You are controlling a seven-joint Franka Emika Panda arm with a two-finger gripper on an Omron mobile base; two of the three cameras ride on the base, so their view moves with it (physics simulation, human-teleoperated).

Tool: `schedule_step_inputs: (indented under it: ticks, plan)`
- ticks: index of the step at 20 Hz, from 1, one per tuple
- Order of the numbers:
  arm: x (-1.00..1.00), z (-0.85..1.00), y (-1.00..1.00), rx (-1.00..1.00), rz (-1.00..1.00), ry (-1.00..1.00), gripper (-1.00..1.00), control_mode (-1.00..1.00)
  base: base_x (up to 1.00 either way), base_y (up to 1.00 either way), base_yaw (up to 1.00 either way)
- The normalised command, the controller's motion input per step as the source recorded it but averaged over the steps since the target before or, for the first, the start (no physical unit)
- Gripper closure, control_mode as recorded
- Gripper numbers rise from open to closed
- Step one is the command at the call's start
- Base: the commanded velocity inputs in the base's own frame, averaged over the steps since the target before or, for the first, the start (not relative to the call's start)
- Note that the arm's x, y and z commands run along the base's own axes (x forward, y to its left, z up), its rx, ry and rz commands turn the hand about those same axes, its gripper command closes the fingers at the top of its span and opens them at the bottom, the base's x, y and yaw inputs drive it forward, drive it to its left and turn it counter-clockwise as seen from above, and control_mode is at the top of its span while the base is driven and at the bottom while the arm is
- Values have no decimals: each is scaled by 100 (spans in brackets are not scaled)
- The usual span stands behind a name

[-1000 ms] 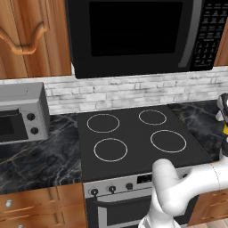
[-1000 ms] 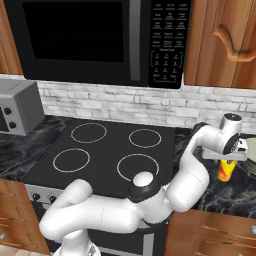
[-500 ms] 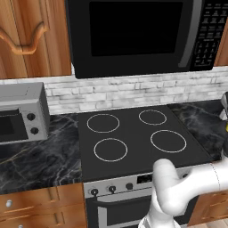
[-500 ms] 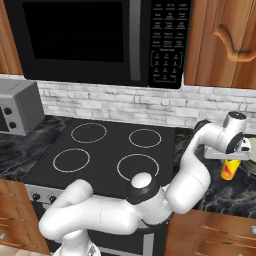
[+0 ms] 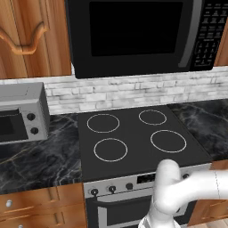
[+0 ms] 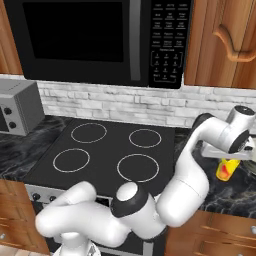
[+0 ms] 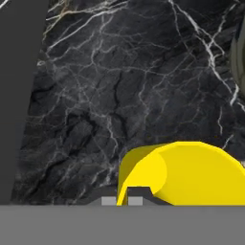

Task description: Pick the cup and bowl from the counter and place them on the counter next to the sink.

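The yellow cup [image 6: 227,169] stands on the black marble counter [image 6: 220,192] right of the stovetop. My gripper [image 6: 231,159] comes down on it from above and is shut on its rim. In the hand view the cup [image 7: 191,172] sits at the bottom, with its near wall caught between the fingertips of my gripper [image 7: 129,194]. A dull curved sliver at the right edge of the hand view looks like the bowl [image 7: 238,52], mostly cut off. The sink is out of view.
The black stovetop [image 6: 110,150] with white rings lies left of the cup. A silver toaster oven [image 5: 20,113] stands on the left counter. The microwave [image 6: 100,40] and wooden cabinets hang overhead. Veined counter [image 7: 119,86] spreads beyond the cup.
The gripper has closed on the cup's rim. The wrist has shifted a little to the right. The cup has tilted to the right.
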Motion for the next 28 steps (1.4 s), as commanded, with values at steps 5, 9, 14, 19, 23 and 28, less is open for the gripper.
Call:
schedule_step_inputs:
  ticks: [5,9,14,19,23,28]
  plan:
    - [-79,24,98,-2,0,-11,100,-100,0,0,0]
    - [-80,21,100,-3,0,-11,100,-100,0,0,0]
    - [-70,41,100,-9,-3,-7,100,-100,0,0,0]
    - [-50,61,100,-16,-8,0,100,-100,0,0,0]
    - [-30,53,99,-13,-5,0,100,-100,0,0,0]
    - [-37,19,100,-3,0,0,100,-100,0,0,0]
